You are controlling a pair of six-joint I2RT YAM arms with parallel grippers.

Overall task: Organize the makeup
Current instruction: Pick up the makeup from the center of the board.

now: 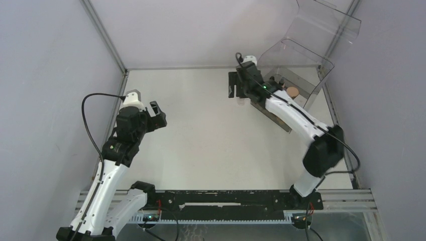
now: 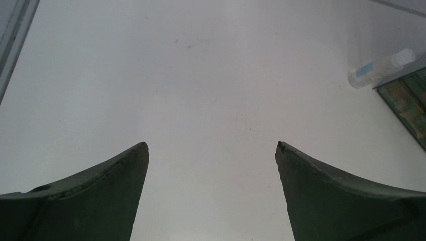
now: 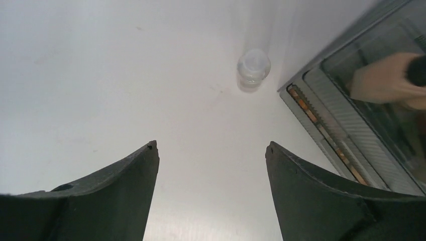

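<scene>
Right gripper [image 3: 211,145] hangs open and empty near the far edge of the table [image 1: 211,150]; left gripper [image 2: 212,144] is open too, near the left edge. A small clear bottle [image 3: 253,68] sits just ahead of the right gripper, beside a tray [image 3: 326,125]. It looks light, rigid and slippery, so a grasp across the body seems best.

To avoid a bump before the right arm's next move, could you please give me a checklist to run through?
1. Right fingers apart, nothing between them: ok.
2. Left fingers apart, empty: ok.
3. Bottle ahead of the right fingers, in line with their gap: ok.
4. Bottle apart from the bin: ok, though close.
5. Bottle upright or lying: cannot tell.
6. Free room inside the bin: cannot tell, contents blurred.
</scene>
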